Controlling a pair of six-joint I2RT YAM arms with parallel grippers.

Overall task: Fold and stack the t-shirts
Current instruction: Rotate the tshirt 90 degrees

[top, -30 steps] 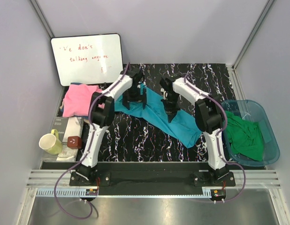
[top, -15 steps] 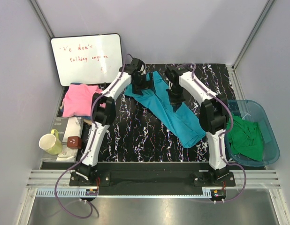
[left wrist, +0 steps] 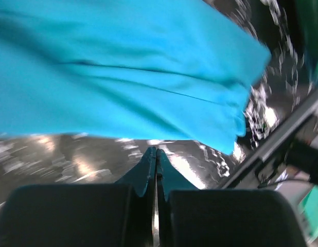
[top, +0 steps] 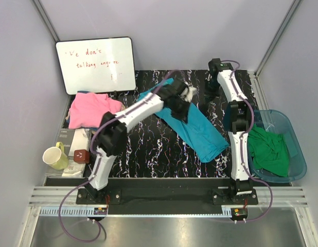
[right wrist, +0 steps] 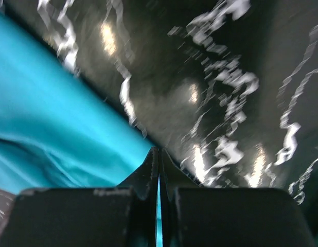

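Items on your black marbled table (top: 148, 149):

1. Teal-blue t-shirt (top: 200, 134): you have it lying diagonally across the middle, from the far centre toward the near right, in a loosely folded band.
2. Left gripper (left wrist: 156, 152): over the shirt's far half, fingers pressed together. Your wrist view shows the cloth just beyond the tips, with bare table between.
3. Right gripper (right wrist: 159, 150): near the far right corner, fingers pressed together at the shirt's edge. A teal sliver shows in the seam, and you cannot tell whether any cloth is caught.
4. Pink t-shirt (top: 89, 110): piled at your left edge, below the whiteboard (top: 95, 64).
5. Green t-shirt (top: 269, 149): crumpled inside the blue plastic tub (top: 299, 157) on your right.
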